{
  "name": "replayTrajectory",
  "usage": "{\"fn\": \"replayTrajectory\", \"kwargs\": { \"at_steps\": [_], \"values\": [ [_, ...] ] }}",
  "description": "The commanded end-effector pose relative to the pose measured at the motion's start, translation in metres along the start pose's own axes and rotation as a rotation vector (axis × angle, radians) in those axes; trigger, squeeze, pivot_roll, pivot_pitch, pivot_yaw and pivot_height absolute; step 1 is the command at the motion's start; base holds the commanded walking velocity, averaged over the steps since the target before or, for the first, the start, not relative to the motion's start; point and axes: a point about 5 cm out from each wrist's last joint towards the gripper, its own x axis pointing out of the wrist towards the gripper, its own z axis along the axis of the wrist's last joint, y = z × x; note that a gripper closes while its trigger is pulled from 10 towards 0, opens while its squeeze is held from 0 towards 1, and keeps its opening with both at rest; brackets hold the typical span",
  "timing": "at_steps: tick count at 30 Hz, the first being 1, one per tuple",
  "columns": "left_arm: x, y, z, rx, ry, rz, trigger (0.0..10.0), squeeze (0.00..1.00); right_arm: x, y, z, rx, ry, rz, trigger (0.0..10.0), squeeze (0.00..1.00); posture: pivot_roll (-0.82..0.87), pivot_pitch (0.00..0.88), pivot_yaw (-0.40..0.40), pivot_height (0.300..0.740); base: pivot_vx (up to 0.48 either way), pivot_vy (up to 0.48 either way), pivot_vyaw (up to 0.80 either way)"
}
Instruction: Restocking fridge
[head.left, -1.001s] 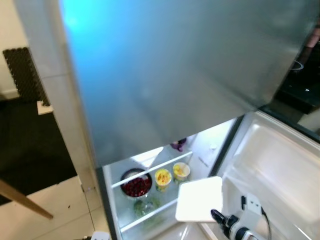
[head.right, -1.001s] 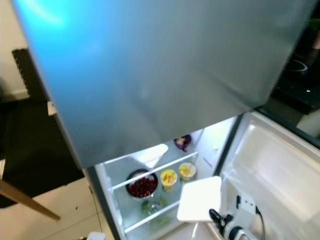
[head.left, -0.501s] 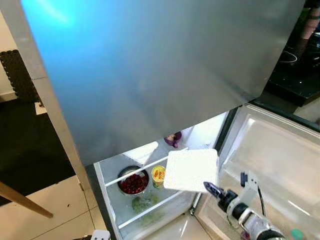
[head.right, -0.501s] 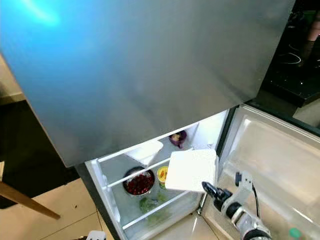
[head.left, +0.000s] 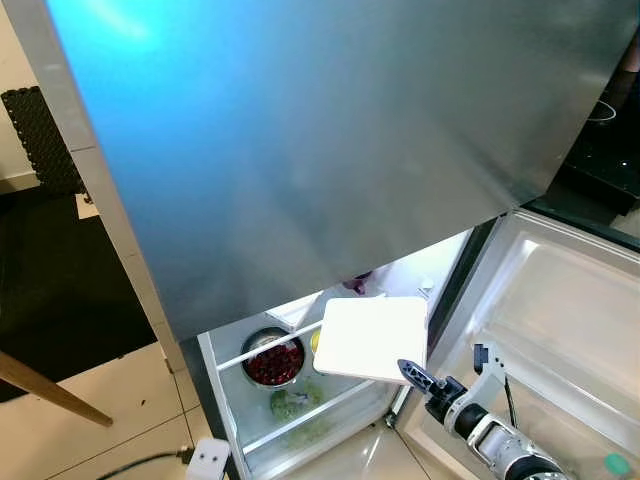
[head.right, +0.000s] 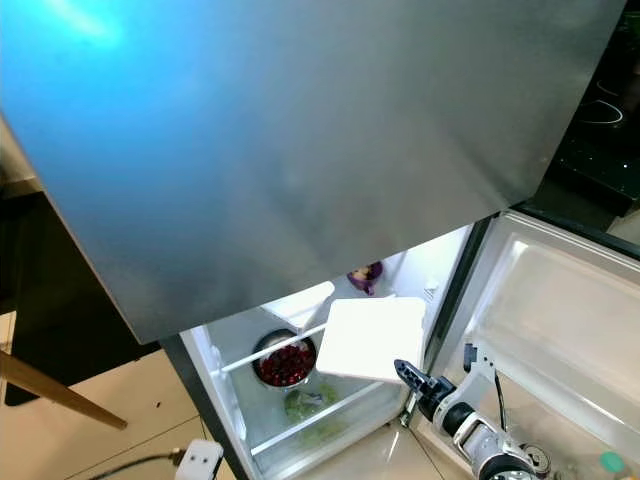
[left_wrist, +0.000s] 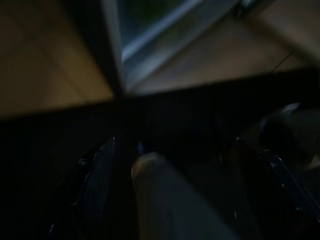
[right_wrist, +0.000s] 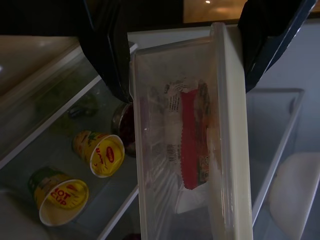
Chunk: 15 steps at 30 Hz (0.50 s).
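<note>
A home kitchen before me: open fridge (head.left: 330, 180) filling the frame's centre, black hob (head.left: 610, 140) at upper right, beige tiled floor (head.left: 90, 440) at lower left.

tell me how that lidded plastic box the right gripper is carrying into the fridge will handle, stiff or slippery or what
The plastic box looks rigid: clear hard walls and a flat white lid, so it probably won't flex. The right gripper pinches it near one edge, so it may sag or pivot. Its smooth plastic could be slippery. The packet inside may slide if it tilts.
</note>
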Motion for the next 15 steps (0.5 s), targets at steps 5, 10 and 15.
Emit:
{"fn": "replayTrajectory", "kwargs": {
  "at_steps": [5,10,15],
  "values": [
    [0.001,0.007,0.023,0.105,-0.091,-0.034,10.0,0.0,-0.001,0.0,0.005,0.049,-0.033,0.021,10.0,0.0,-0.1,0.0,-0.024,0.712,0.0,0.0,0.0],
    [0.003,0.004,0.036,0.178,-0.147,-0.065,10.0,0.0,0.0,0.002,0.009,0.062,-0.048,0.028,10.0,0.0,-0.1,0.0,-0.024,0.687,0.0,0.0,0.0],
    [0.003,0.002,0.05,0.227,-0.242,-0.065,10.0,0.0,0.002,0.005,0.015,0.069,-0.071,0.041,10.0,0.0,-0.09,0.0,-0.023,0.657,0.0,0.0,0.0]
  ]
}}
